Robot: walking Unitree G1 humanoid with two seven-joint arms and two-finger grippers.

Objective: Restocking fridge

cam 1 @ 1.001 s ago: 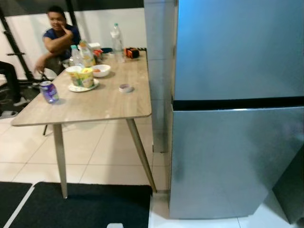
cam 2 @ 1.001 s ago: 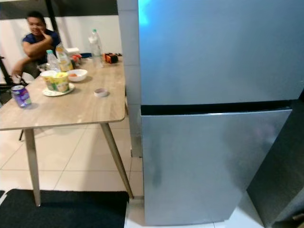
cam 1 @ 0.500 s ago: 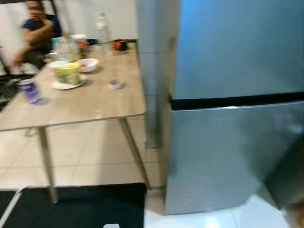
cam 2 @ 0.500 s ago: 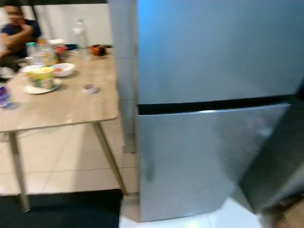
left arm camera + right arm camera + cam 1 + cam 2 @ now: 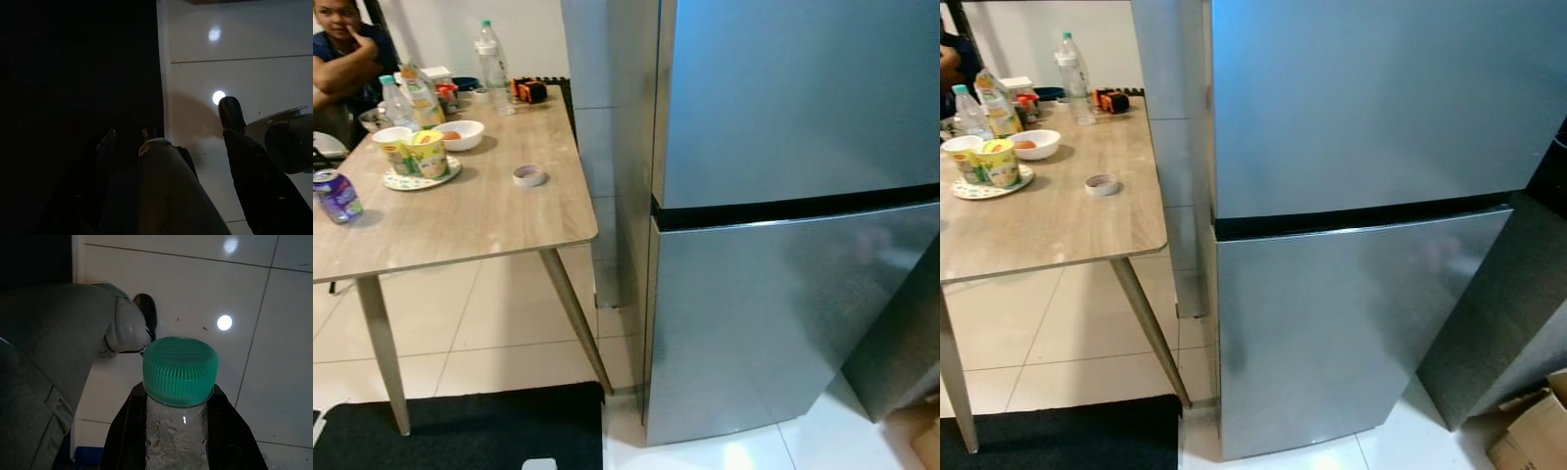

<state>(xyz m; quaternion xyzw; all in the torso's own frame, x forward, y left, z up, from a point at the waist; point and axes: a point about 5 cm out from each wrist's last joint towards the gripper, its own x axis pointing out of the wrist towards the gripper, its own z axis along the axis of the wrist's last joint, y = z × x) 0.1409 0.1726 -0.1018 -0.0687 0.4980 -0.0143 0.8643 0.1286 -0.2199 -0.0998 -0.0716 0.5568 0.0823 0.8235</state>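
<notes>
A clear plastic bottle (image 5: 178,431) with a ribbed green screw cap (image 5: 179,369) sits between the two black fingers (image 5: 128,431) of the right end effector (image 5: 179,440), which close against its sides just below the cap. The cap is screwed on, and the bottle runs lengthwise along the fingers, cap end pointing out past their tips toward the white tiled floor. Small droplets or bubbles speckle the neck. The fridge (image 5: 783,215) stands ahead, well apart from that end effector: a tall silver two-door unit, both doors shut, a dark seam dividing the upper door from the lower one.
</notes>
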